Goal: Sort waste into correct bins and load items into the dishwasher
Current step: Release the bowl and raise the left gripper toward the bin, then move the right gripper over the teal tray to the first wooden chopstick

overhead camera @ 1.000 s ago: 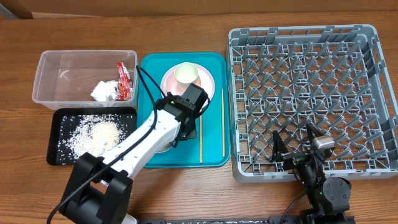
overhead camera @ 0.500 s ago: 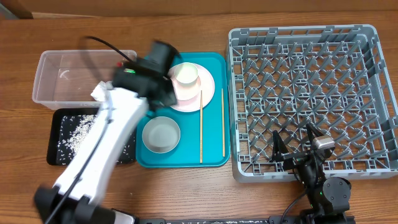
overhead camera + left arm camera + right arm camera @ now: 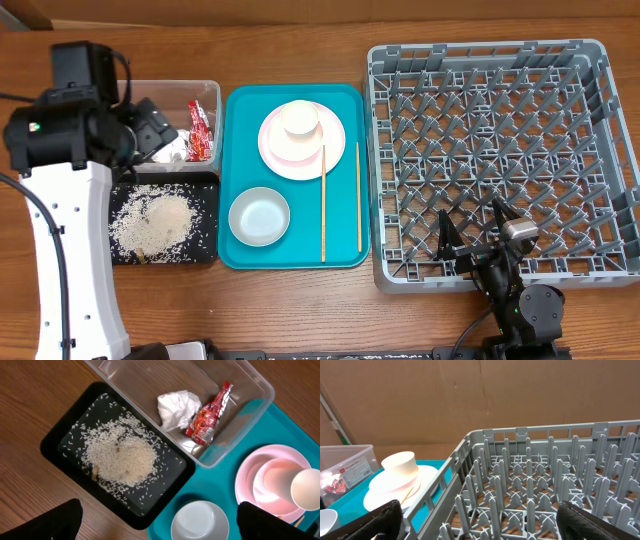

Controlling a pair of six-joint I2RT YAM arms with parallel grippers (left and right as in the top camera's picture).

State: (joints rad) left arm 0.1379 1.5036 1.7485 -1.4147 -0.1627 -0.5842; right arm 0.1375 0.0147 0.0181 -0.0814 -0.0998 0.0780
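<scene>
My left gripper (image 3: 148, 125) hangs open and empty above the clear tub (image 3: 95, 100), which holds a red wrapper (image 3: 210, 417) and a white tissue wad (image 3: 177, 407). Beside it the black tray (image 3: 65, 435) carries a heap of rice (image 3: 120, 457). On the teal tray (image 3: 240, 110) an empty bowl (image 3: 259, 216) sits near the front. A plate (image 3: 325, 150) behind it bears a pink bowl (image 3: 275, 482) and a cup (image 3: 299, 120). The grey dish rack (image 3: 500, 160) stands on the right. My right gripper (image 3: 472, 235) is open at its near edge.
Two wooden chopsticks (image 3: 323, 203) lie along the right side of the teal tray. Bare wooden table shows in front of the black tray and to the left of the tub. In the right wrist view a brown cardboard wall (image 3: 480, 395) stands behind the rack.
My left arm has risen off the teal tray and swung left over the tub while its jaws opened. The small bowl now shows uncovered. The right arm has not moved.
</scene>
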